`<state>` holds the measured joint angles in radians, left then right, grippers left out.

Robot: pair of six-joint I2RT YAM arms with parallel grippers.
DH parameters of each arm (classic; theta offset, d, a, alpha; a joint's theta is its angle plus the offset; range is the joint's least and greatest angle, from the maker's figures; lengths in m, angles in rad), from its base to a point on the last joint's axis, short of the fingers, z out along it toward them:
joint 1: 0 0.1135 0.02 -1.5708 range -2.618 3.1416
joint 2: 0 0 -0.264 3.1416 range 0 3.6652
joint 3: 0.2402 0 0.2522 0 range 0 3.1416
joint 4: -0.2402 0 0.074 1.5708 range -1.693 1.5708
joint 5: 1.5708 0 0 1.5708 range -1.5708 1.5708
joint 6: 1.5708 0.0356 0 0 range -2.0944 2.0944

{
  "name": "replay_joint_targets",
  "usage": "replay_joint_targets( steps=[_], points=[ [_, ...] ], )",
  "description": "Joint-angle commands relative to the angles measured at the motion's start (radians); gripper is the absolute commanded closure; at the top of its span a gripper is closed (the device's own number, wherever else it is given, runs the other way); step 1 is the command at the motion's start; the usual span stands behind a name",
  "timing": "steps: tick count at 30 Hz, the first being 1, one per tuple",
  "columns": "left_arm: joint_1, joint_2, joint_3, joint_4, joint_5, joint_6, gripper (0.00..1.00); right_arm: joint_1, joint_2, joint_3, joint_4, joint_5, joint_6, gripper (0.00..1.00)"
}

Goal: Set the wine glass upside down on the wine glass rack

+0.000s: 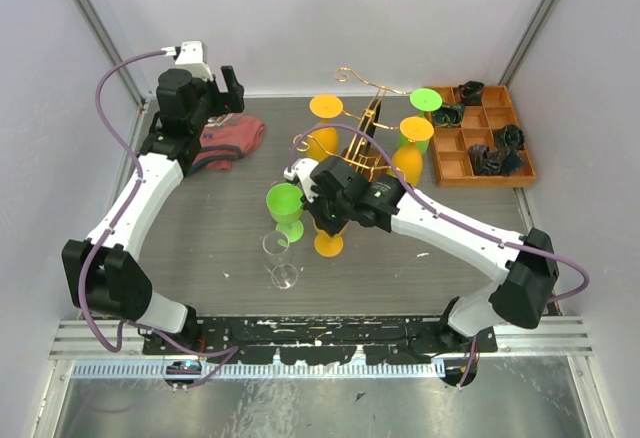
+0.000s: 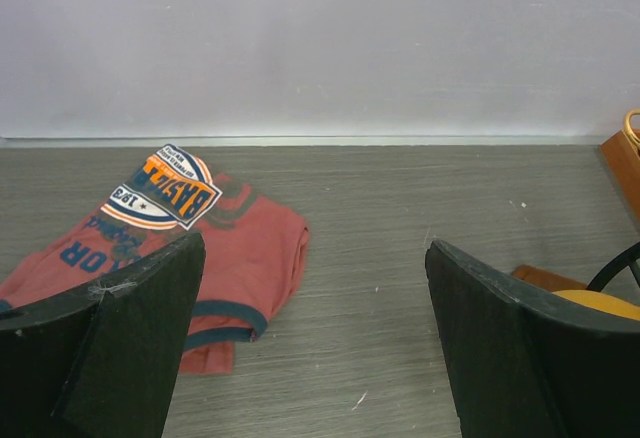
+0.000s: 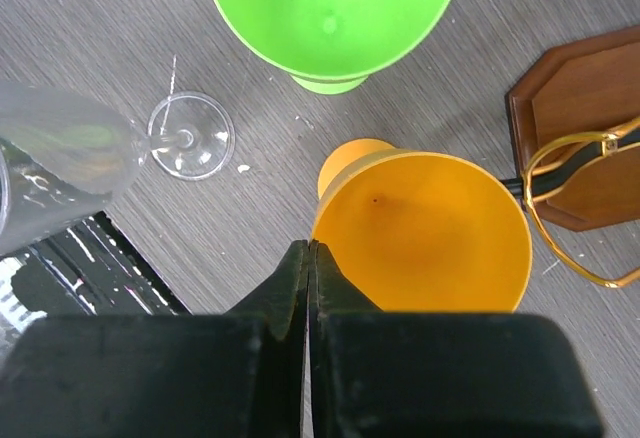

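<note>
An orange wine glass (image 3: pixel 430 238) stands upright on the table, its foot in the top view (image 1: pixel 328 245). My right gripper (image 3: pixel 310 246) is shut on its near rim, one finger inside the bowl and one outside; it also shows in the top view (image 1: pixel 326 216). The gold wire rack (image 1: pixel 365 133) stands behind on a dark wooden base (image 3: pixel 585 108), with orange and green glasses hanging upside down on it. My left gripper (image 2: pixel 310 338) is open and empty at the back left (image 1: pixel 232 88).
A green glass (image 1: pixel 285 203) stands upright just left of the orange one (image 3: pixel 330 8). A clear glass (image 1: pixel 282 258) stands upright in front (image 3: pixel 60 158). A red shirt (image 2: pixel 250 248) lies at back left. An orange compartment tray (image 1: pixel 452 166) sits at back right.
</note>
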<state>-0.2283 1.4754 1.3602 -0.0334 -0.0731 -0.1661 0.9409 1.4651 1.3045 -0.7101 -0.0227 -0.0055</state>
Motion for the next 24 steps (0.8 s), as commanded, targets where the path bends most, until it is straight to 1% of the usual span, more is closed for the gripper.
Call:
replay_joint_targets(
  steps=[1,4,8,13,15,18,24],
  points=[
    [-0.002,-0.016,0.008,0.0,-0.002,-0.007,0.02,0.003,-0.067,0.007,-0.027,0.036,0.008,0.99],
    [-0.004,-0.011,0.017,-0.001,0.004,-0.006,0.02,0.004,-0.085,0.026,-0.064,0.064,0.016,0.99],
    [-0.009,-0.006,0.055,-0.031,0.022,-0.005,0.02,0.004,-0.109,0.109,-0.175,0.095,0.022,0.99],
    [-0.021,-0.002,0.14,-0.116,0.039,-0.01,0.02,0.004,-0.135,0.266,-0.295,0.106,0.043,0.99],
    [-0.021,-0.003,0.174,-0.155,0.046,-0.027,0.02,0.004,-0.143,0.344,-0.324,0.133,0.054,0.99],
    [-0.022,0.003,0.23,-0.228,0.039,-0.068,0.02,0.004,-0.189,0.434,-0.282,0.158,0.062,0.99],
    [-0.02,0.007,0.3,-0.307,-0.026,-0.187,0.02,0.004,-0.256,0.495,-0.124,0.132,0.034,0.99]
  ],
)
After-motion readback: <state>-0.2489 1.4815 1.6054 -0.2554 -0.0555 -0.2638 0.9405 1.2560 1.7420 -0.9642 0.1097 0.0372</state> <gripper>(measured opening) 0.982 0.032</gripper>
